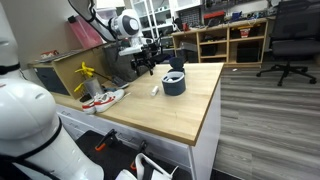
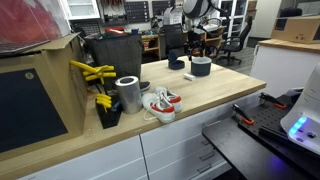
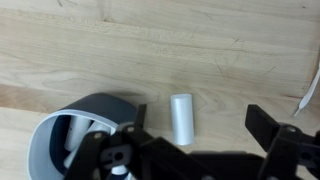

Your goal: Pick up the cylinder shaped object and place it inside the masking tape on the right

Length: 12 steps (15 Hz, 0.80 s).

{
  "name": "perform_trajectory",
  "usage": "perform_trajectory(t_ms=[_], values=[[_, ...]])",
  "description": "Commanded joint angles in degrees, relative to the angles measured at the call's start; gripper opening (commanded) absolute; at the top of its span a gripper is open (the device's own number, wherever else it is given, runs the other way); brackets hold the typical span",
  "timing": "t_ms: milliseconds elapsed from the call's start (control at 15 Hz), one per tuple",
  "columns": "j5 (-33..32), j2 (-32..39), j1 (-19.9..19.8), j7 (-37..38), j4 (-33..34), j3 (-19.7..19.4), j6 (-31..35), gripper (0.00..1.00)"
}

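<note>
The small whitish cylinder (image 3: pixel 181 118) lies flat on the wooden table, seen in both exterior views (image 1: pixel 156 90) (image 2: pixel 188 76). The dark blue-grey masking tape roll (image 3: pixel 98 106) lies close beside it, open side upward; it also shows in both exterior views (image 1: pixel 174 83) (image 2: pixel 201 67). My gripper (image 3: pixel 200 128) is open and empty, hovering above the table. In the wrist view the cylinder sits between the fingers, nearer the one by the tape. The gripper also shows in both exterior views (image 1: pixel 146 62) (image 2: pixel 190 44).
A pair of white-and-red sneakers (image 1: pixel 101 99) (image 2: pixel 160 103) lies near the table edge. A silver can (image 2: pixel 127 93), yellow clamps (image 2: pixel 93 72) and a dark box (image 2: pixel 115 52) stand nearby. A small dark object (image 2: pixel 176 63) sits behind the tape. A white strip (image 3: pixel 306 97) lies at the frame's edge.
</note>
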Motion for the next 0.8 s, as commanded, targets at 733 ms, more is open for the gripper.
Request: perform_trajectory(t_ms=[733], values=[[-2.4,15.6,3.0,3.7,4.8,-2.6,11.1,1.00]])
